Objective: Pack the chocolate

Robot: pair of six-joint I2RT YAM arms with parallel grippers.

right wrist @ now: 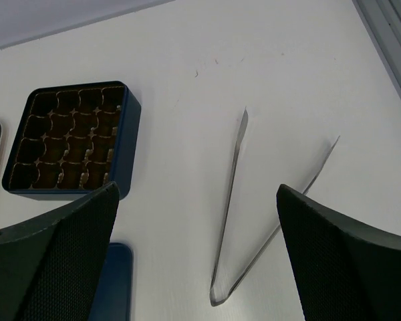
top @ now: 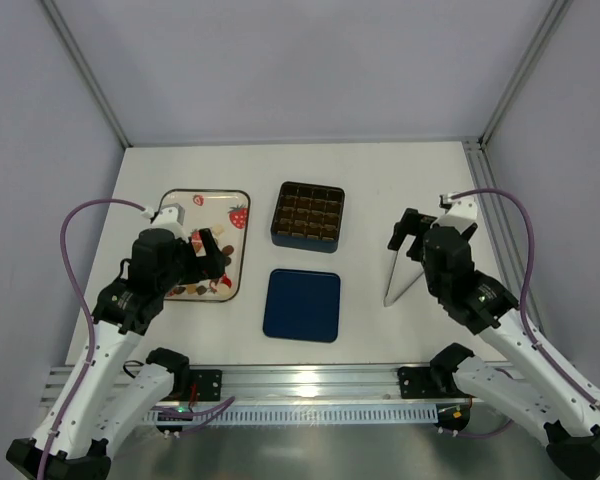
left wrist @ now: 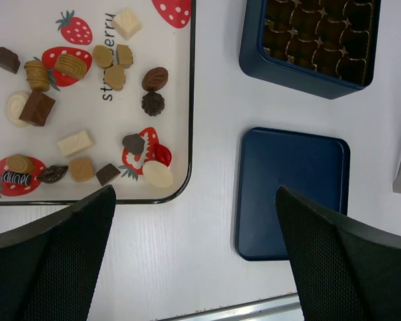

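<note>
Several small chocolates [left wrist: 154, 78], dark brown, light brown, tan and white, lie scattered on a strawberry-print tray [left wrist: 190, 100]. In the top view the chocolates [top: 193, 289] sit across the near half and middle of the tray [top: 208, 199]. My left gripper [left wrist: 195, 195] is open and empty. It hovers over the table at the tray's near right corner, and in the top view it [top: 214, 259] hangs over the tray's right side. My right gripper [right wrist: 197, 190] is open and empty above metal tongs [right wrist: 230, 200].
A dark-blue box with a brown grid insert [top: 307, 215] stands at the table's centre back, its cells empty in the right wrist view [right wrist: 70, 140]. Its flat blue lid [top: 301, 305] lies in front of it. The tongs [top: 401, 274] lie at the right.
</note>
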